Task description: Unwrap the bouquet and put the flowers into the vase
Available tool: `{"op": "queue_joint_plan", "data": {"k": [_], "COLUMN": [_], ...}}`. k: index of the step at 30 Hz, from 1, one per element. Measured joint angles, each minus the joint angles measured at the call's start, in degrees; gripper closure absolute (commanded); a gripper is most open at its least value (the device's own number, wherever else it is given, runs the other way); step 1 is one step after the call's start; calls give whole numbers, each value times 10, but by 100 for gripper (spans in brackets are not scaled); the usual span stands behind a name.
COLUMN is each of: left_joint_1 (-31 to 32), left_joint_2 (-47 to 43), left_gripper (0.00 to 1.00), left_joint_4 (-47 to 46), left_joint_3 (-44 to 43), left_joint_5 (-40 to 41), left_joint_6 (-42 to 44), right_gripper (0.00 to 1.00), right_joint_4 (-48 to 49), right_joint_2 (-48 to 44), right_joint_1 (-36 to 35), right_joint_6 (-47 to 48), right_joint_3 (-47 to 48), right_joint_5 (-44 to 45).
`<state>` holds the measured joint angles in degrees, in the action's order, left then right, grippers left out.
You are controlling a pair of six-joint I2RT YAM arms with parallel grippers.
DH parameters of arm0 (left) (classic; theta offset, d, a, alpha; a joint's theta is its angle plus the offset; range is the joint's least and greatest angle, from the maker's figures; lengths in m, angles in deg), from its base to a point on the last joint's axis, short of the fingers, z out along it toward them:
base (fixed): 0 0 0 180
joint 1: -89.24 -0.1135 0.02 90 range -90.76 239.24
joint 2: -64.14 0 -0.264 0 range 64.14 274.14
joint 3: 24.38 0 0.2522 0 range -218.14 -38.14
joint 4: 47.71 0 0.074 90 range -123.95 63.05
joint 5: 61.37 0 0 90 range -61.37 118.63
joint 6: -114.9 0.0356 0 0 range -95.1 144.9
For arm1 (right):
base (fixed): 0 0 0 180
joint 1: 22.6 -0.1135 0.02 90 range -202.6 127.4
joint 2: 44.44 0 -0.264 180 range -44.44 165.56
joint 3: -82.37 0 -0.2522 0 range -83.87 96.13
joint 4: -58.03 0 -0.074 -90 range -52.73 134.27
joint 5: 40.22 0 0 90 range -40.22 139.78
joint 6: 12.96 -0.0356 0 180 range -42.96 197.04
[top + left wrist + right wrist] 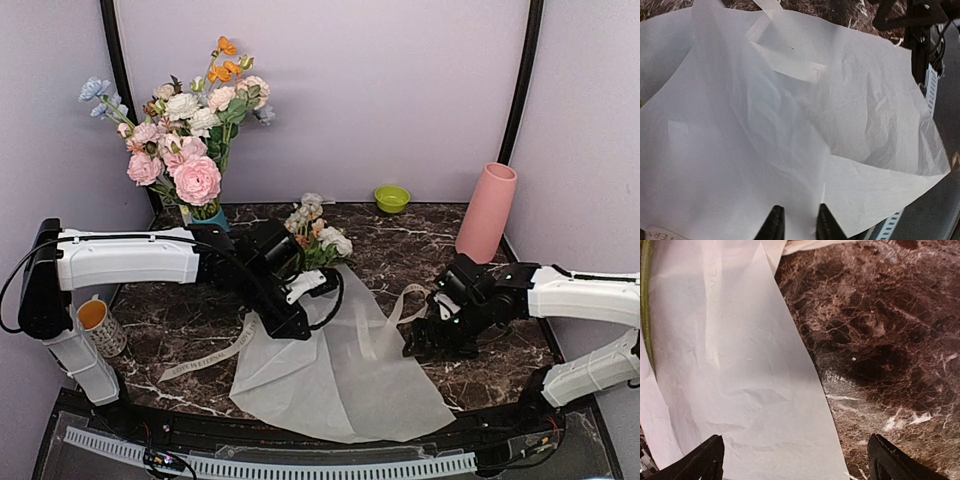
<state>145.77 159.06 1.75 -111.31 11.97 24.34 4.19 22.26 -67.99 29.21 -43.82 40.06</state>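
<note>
Left jaws show just a narrow slit over the wrapping paper [790, 125], can't tell if they're pinching it. Right jaws gape wide, empty, above the tabletop [880, 340].

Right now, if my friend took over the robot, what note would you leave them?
Left gripper: jaws nearly together, low over the paper; can't tell if it is pinching it.
Right gripper: open, empty, at the paper's right edge.
Flowers: lying at the paper's far end, by the left gripper.
Vase: upright at back right, no flowers in it.
Ribbon: untied, loose under the paper, sticking out left and right.
Done: bouquet unwrapped, paper spread out.
Left: pick up the flowers and put them in the vase.
</note>
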Motion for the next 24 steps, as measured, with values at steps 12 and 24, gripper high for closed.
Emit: {"op": "queue_joint_plan", "data": {"k": [12, 24], "left_joint_1": [3, 3], "left_joint_2": [-53, -173], "left_gripper": [100, 100], "left_joint_4": [12, 16], "left_joint_3": [9, 85], "left_joint_5": [115, 183], "left_joint_6": [-38, -118], "right_gripper": [1, 62], "right_joint_4": [21, 28], "right_joint_2": [212, 353], "right_joint_1": [3, 5], "right_joint_6": [107, 155], "right_joint_3": [124, 229], "right_joint_5": [6, 19]}}
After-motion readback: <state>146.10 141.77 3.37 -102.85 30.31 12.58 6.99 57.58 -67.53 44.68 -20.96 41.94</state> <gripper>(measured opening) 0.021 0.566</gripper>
